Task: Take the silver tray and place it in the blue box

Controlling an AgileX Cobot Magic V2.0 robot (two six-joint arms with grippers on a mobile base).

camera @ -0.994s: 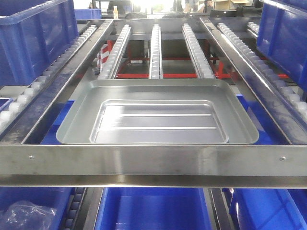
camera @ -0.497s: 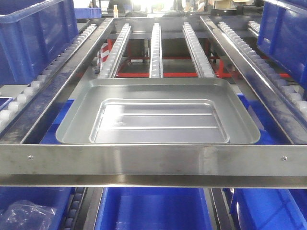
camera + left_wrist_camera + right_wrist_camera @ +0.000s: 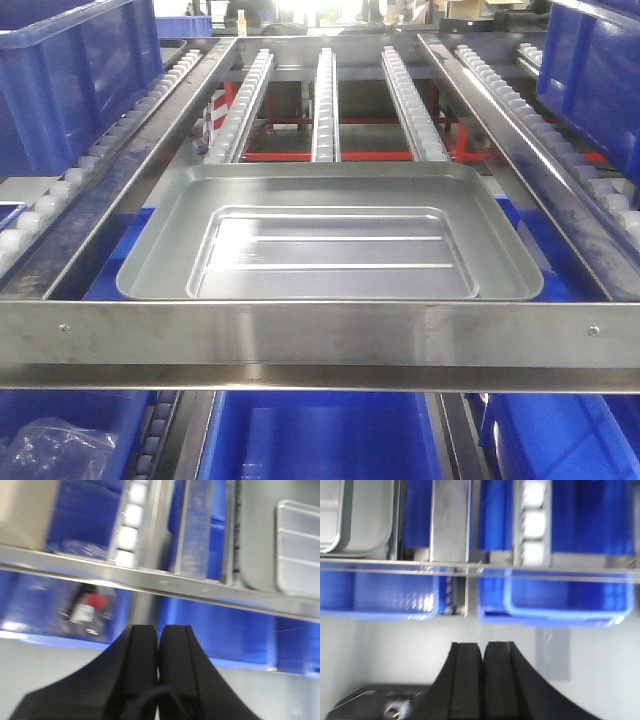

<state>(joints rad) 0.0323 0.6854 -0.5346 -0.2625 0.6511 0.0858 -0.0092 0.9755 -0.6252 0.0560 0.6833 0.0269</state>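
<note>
Shiny silver tray (image 3: 330, 235), twin-ridged centre

Shiny silver tray (image 3: 330, 240) w/ 2 ridges, bright blue box (image 3: 310, 450)

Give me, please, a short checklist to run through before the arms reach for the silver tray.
1. The silver tray is located and level: it lies flat just behind the front rail, with nothing on it. Ok.
2. The left end effector is open for a grasp: its fingers are closed together and empty. Not ok.
3. The right end effector is open for a grasp: it is closed and empty. Not ok.
4. Both are at the tray: each wrist view shows them short of the rail, apart from the tray. Not ok.
5. The blue box is free to receive: the part showing below the rail holds nothing, but the rest is hidden. Cannot tell.
</note>
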